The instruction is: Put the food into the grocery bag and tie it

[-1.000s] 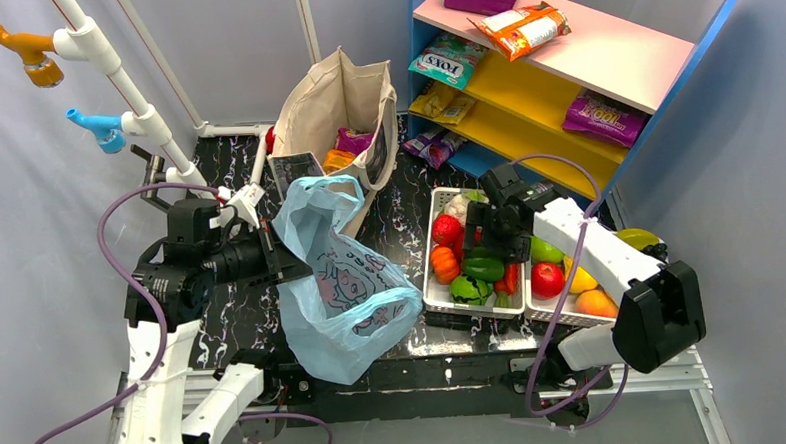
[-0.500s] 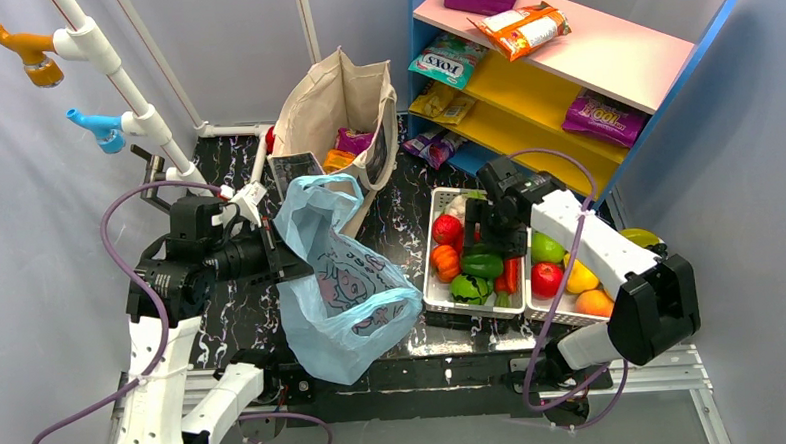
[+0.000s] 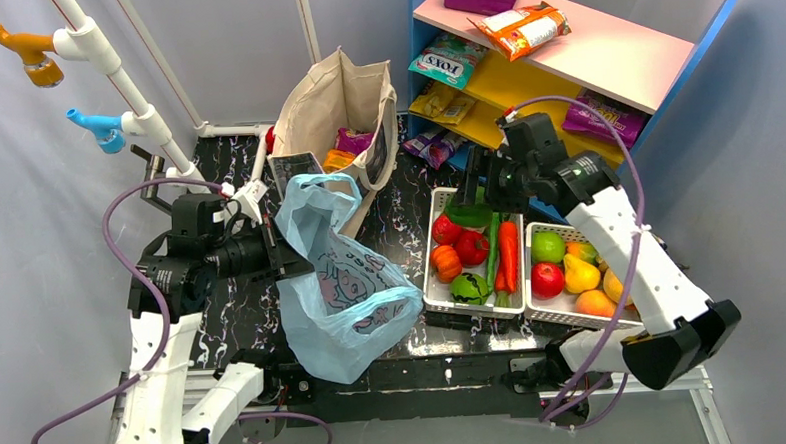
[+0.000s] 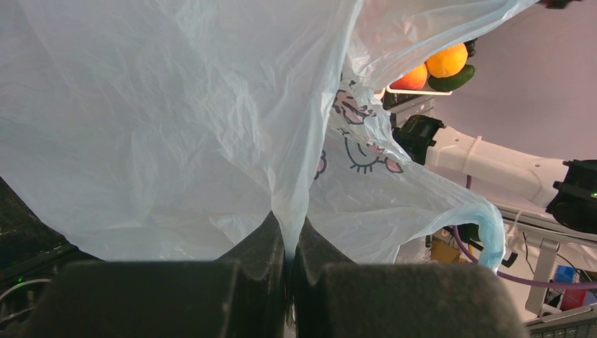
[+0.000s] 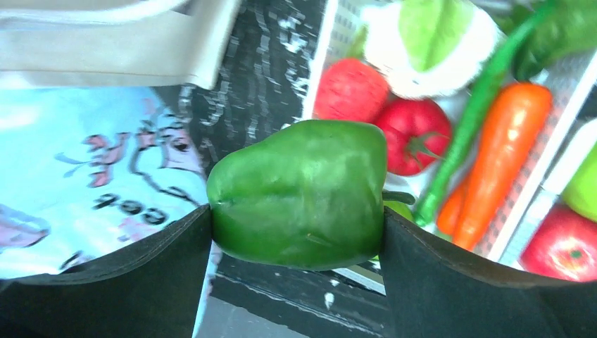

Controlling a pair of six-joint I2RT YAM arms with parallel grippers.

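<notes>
The right pincer (image 5: 296,211) grips a green bell pepper (image 5: 299,190) above the far end of the vegetable basket (image 3: 429,280), while the blue grocery bag (image 3: 342,284) hangs to its left, rim pinched tight in the left pincer (image 4: 288,246).

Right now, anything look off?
Nothing stands out: no spill or damage. Left pincer pinches the bag; right pincer holds a pepper above the basket.

Grocery bag (image 3: 342,284) sits left of the basket (image 3: 429,280).
</notes>
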